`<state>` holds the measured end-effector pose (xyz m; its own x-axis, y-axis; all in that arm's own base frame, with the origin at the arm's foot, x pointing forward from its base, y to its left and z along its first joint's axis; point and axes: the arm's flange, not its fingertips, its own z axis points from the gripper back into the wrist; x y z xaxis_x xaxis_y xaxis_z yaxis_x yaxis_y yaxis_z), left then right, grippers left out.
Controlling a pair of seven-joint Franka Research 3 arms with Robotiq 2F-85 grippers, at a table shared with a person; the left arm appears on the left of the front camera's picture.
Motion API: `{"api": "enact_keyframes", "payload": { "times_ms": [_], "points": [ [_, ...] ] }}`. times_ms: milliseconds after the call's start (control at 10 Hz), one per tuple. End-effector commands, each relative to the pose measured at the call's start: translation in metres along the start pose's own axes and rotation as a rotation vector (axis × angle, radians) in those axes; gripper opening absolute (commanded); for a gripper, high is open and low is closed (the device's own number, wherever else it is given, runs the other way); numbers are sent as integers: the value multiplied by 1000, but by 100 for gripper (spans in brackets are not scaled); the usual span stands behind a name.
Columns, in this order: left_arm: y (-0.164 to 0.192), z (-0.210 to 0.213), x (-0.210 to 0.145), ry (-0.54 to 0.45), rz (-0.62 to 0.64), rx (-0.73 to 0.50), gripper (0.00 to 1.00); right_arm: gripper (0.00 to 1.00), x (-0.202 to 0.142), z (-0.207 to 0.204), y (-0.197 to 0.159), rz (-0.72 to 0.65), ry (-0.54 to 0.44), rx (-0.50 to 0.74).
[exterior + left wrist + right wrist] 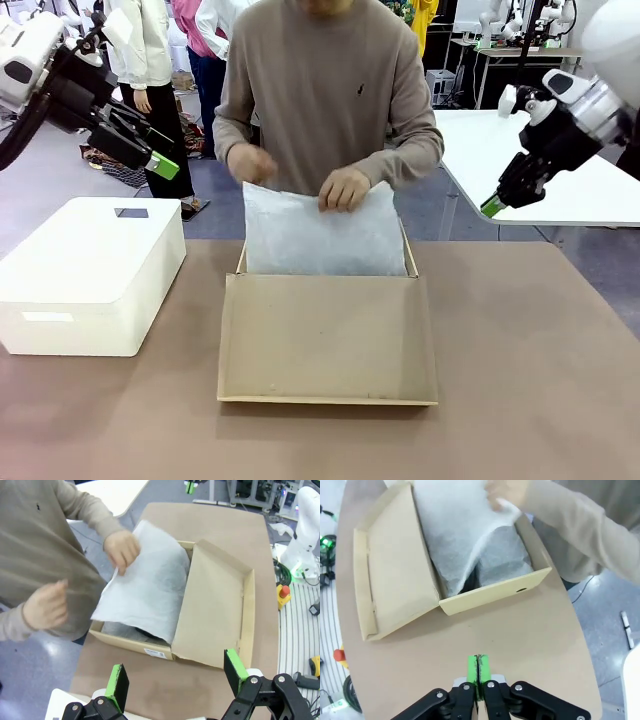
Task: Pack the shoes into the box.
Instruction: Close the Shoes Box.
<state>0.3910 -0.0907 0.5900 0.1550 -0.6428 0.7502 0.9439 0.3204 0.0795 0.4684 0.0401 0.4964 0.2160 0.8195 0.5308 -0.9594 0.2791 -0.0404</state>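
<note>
Front view: box (328, 340) centre frame, lid open; person's hand (345, 188) on tissue paper (312, 235) over the contents.
Left wrist view: left gripper (176, 674) gaping, empty; shoes likely packed, hidden beneath tissue.
Right wrist view: right gripper (478, 672) pinched closed, empty; lid unclosed.

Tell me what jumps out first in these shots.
A person's hand at the far side holds up white tissue paper over the open brown cardboard shoebox mid-table, its flap lid lying toward the robot. The left gripper hangs raised and open, the right gripper raised, shut, empty. A white rectangular box sits left.
</note>
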Motion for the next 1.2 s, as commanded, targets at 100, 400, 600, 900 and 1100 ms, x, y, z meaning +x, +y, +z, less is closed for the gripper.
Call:
{"api": "enact_keyframes", "payload": {
  "times_ms": [100, 400, 600, 900, 1100],
  "points": [
    [1, -1, 0, -24, -14, -6, 100, 0, -13, -22, -17, 72, -45, 83],
    [1, -1, 0, -24, -14, -6, 100, 0, -17, -27, -21, 82, -23, 200],
    [1, -1, 0, -24, -14, -6, 100, 0, -17, -35, -10, 53, -2, 158],
    [1, -1, 0, -24, -14, -6, 100, 0, -17, -35, -10, 53, -2, 158],
    [1, -1, 0, -24, -14, -6, 100, 0, -17, -35, -10, 53, -2, 158]
  ]
}}
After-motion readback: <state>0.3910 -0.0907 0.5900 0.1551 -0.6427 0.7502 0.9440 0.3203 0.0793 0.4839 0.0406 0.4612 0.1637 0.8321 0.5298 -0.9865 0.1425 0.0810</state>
